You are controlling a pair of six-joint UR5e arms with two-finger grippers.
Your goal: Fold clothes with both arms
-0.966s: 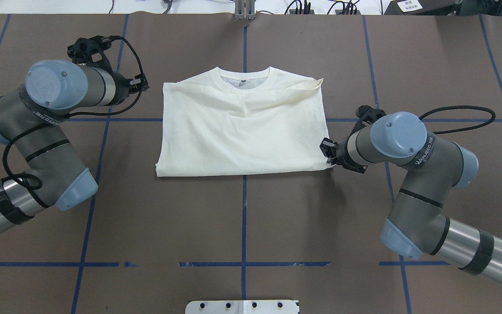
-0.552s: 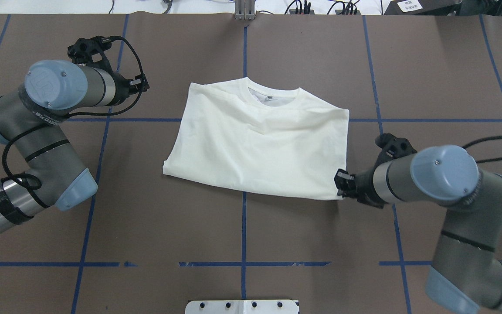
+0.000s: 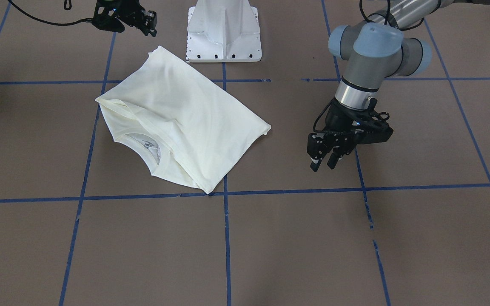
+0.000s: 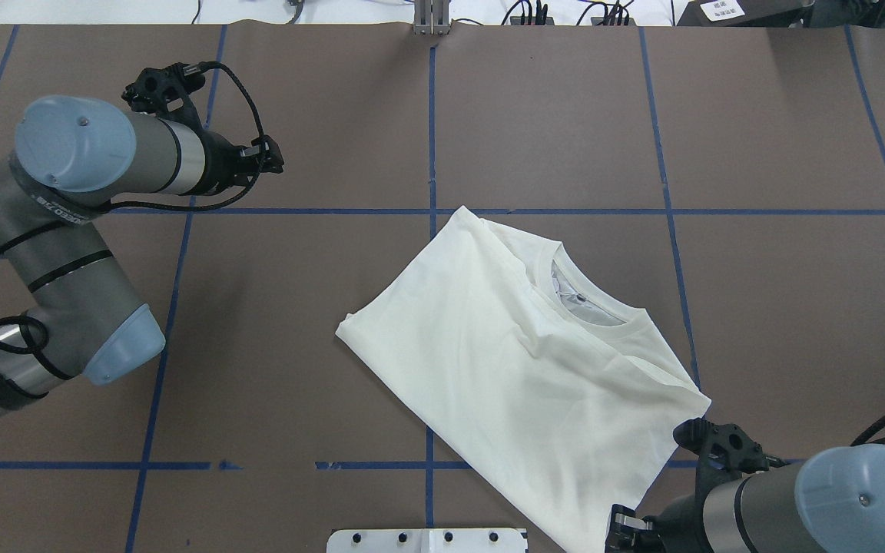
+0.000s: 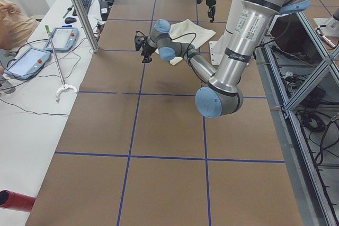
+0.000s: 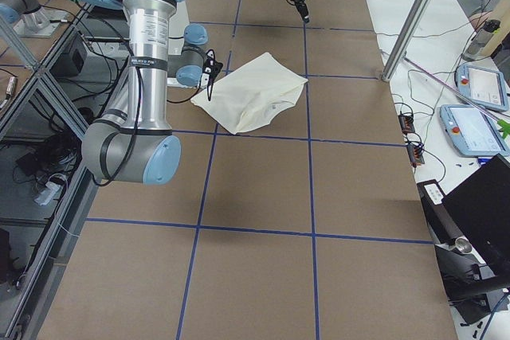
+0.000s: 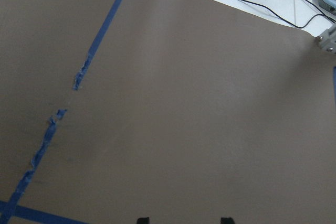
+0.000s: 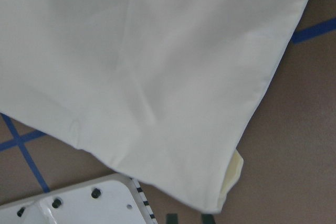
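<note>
Cream-white T-shirt (image 4: pixel 519 376), folded, lies flat and askew on the brown worktop (image 4: pixel 273 322). Its collar shows, and it sits on the robot's right side, one corner near the white base plate (image 4: pixel 427 540). Right hand (image 8: pixel 189 217) is at that corner w/ fingertips a little apart (bare worktop shows between them), gripping nothing. Left hand (image 3: pixel 323 165) hangs over bare worktop, well apart from the shirt, fingers half open, empty. Blue tape lines (image 4: pixel 431 115) cross the worktop.

Two grey metal arms (image 4: pixel 77 307) bear rounded light-blue joint caps (image 4: pixel 74 142) and looping black cables (image 4: pixel 245 92).
</note>
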